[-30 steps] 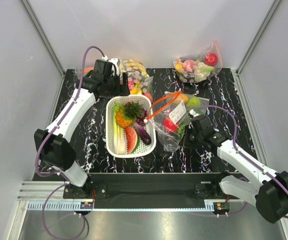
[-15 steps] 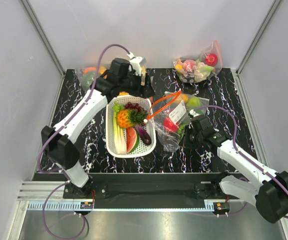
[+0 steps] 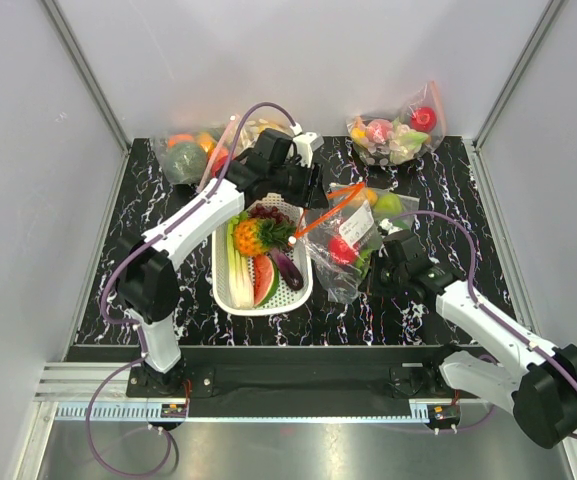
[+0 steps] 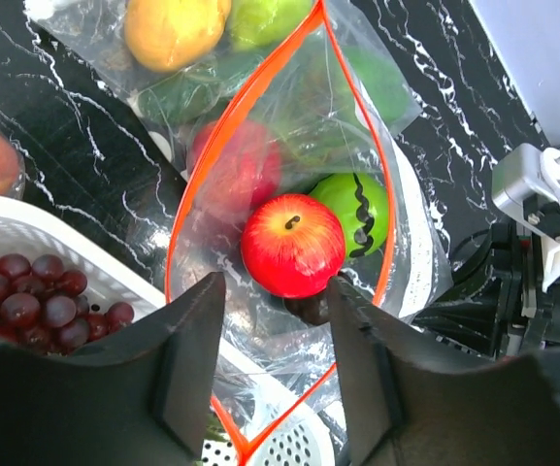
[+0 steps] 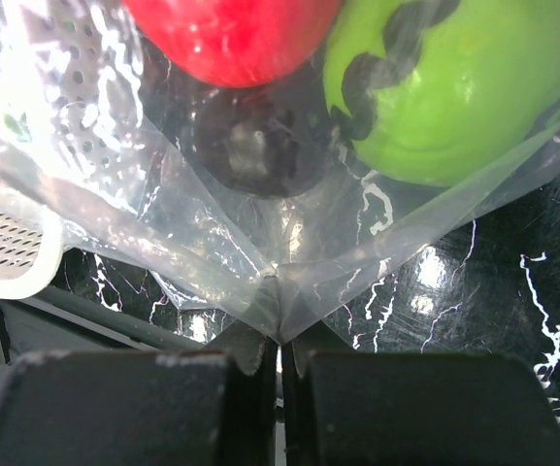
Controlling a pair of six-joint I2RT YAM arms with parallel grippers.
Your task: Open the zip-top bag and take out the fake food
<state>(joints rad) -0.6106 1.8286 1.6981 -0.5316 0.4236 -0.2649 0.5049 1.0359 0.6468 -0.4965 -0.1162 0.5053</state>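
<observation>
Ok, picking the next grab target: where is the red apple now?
Left wrist view, centre: the red apple lies inside the open bag, green fruit just to its right, basket to its lower left.

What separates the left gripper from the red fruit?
Left wrist view: only the open mouth of the zip-top bag separates left gripper and red fruit.

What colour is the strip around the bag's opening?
The zip strip is orange-red, clearest in the left wrist view.
</observation>
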